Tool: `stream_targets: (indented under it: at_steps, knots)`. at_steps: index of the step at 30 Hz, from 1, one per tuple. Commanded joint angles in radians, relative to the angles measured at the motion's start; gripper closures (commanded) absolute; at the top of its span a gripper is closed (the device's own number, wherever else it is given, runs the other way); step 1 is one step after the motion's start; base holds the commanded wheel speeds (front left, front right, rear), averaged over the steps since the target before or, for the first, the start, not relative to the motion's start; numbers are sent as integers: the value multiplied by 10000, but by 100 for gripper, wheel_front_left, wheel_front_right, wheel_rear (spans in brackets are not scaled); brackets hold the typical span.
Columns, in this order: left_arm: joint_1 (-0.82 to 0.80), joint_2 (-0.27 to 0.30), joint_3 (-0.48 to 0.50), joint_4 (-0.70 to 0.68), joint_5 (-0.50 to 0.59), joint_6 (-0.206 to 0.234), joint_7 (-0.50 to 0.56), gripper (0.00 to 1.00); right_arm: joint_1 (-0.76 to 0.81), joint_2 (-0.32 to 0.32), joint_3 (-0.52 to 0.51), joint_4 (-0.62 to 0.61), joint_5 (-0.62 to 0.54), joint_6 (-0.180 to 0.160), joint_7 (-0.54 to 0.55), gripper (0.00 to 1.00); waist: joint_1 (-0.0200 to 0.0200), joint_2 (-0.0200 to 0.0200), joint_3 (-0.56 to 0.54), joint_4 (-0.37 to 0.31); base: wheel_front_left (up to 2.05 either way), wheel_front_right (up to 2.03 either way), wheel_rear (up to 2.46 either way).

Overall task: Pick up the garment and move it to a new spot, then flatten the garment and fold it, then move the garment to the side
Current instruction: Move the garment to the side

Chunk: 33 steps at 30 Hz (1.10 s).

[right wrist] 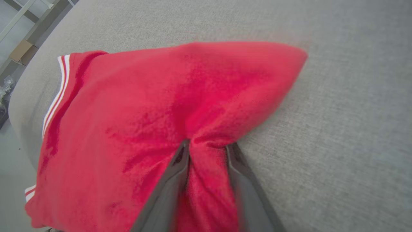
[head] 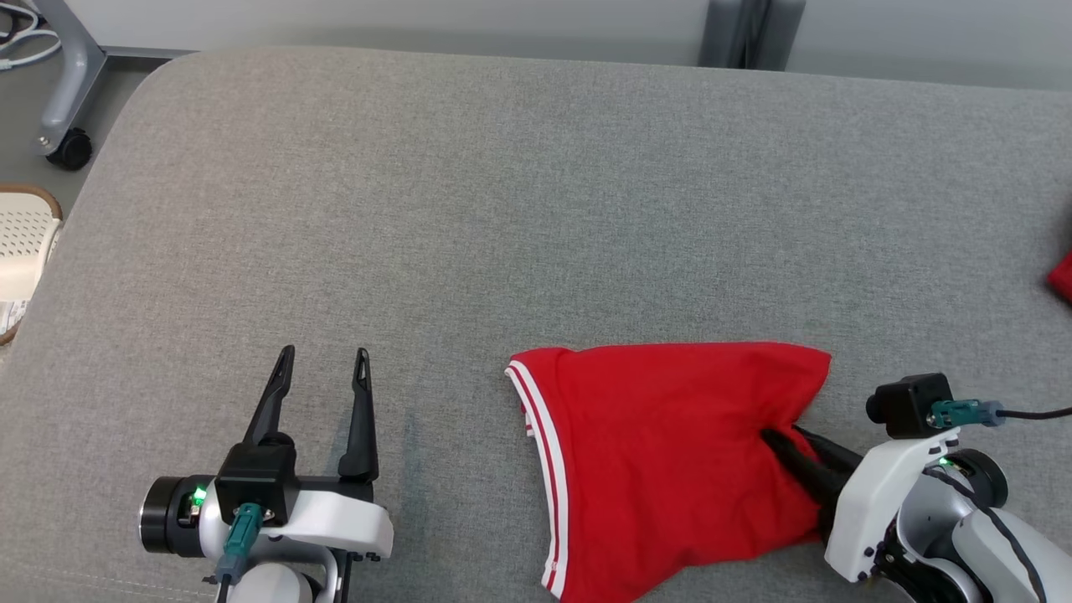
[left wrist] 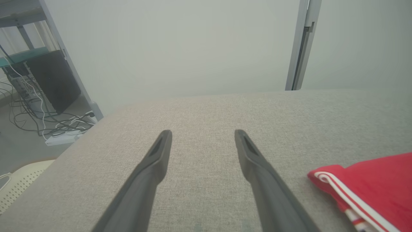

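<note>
The garment (head: 670, 452) is red with white-striped trim and lies folded over on the grey padded table (head: 502, 209), at the front right. My right gripper (head: 779, 435) reaches in from its right side. In the right wrist view a bunched fold of the garment (right wrist: 145, 112) puckers between the two fingers of the right gripper (right wrist: 208, 145), which are closed on the cloth. My left gripper (head: 325, 356) stands open over bare table to the garment's left, holding nothing. In the left wrist view the left gripper (left wrist: 202, 133) points across the table, with the garment's striped edge (left wrist: 379, 180) at lower right.
A scrap of another red thing (head: 1062, 276) shows at the table's right edge. Off the table's left side stand a pale perforated object (head: 21, 251) and a grey frame leg on a caster (head: 67, 146). Cables and a power strip (left wrist: 61, 138) lie on the floor.
</note>
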Motion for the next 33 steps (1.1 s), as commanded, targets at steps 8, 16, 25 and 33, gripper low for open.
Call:
stream_targets:
  at_steps: [8, 16, 25, 33]
  knots:
    - [-217, 39, 44, 53, -55, 71, -36, 0, -725, -527, 403, 119, -623, 3, -609, 100, 0, 0, -1, -98, 0, 0, 0]
    - [-134, 38, 65, 94, -77, 70, -36, 0, -1177, -1072, 89, 264, -983, 3, -584, 100, 0, 0, -104, -369, 0, 0, 0]
    - [-193, 38, 29, 97, -11, 15, -36, 0, -1786, -2281, -540, 153, -1025, 3, -1, 100, 0, 0, -65, -691, 0, 0, 0]
    - [-399, 41, 57, 113, 168, -107, -36, 0, -2462, -3871, -913, 398, -905, 3, 744, 100, 0, 0, 438, -776, 0, 0, 0]
